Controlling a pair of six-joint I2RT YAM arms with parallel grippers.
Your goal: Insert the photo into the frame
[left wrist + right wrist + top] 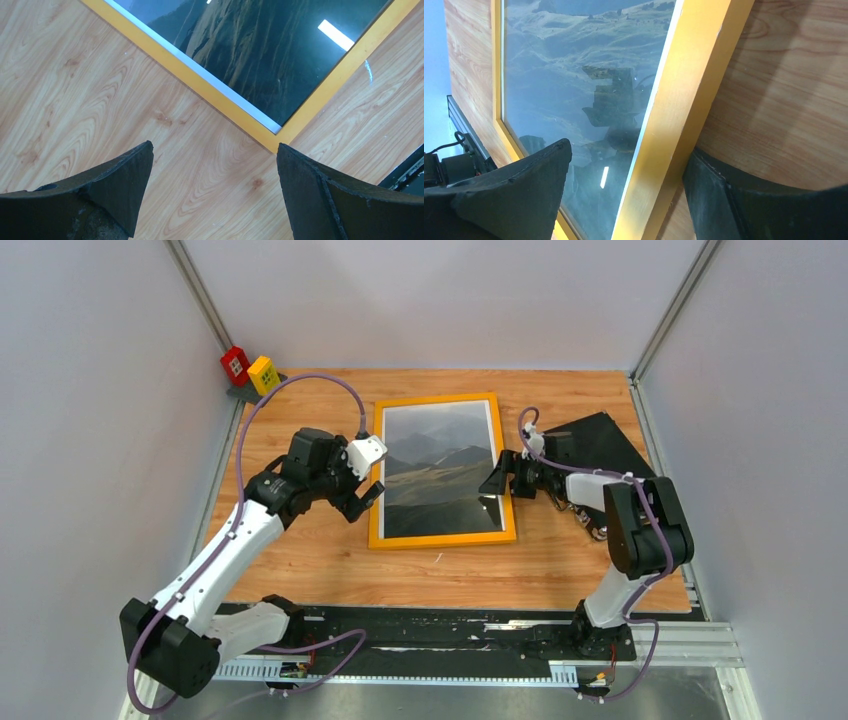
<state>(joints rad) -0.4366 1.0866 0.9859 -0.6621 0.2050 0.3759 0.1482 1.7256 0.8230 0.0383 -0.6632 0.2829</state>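
While the frame (pixel 441 537) lies on the tabletop (pixel 300 570), right side raised slightly, orange-yellow front up, midway between the left and right edges and nearer the far edge, 2 arms lean in on it from either side. The photo (pixel 440 465) sits inside, behind the pane: dark mountains, grey sky, a thin white border against the rail.

Left arm: stretched diagonally from its base at the near-left corner, elbow low, wrist bent down. The left gripper (pixel 364 502) hangs over bare wood just off the frame's near-left corner, jaws spread wide, holding nothing.

Right arm: folded tight, elbow high near the right edge, forearm reaching left over a black case (pixel 600 440). The right gripper (pixel 497 478) straddles the frame's right rail, 1 finger above the pane, 1 outside the rail, jaws apart and not clamped.

Far-left corner: a red block (pixel 236 364) and a yellow block (pixel 263 373), side by side.
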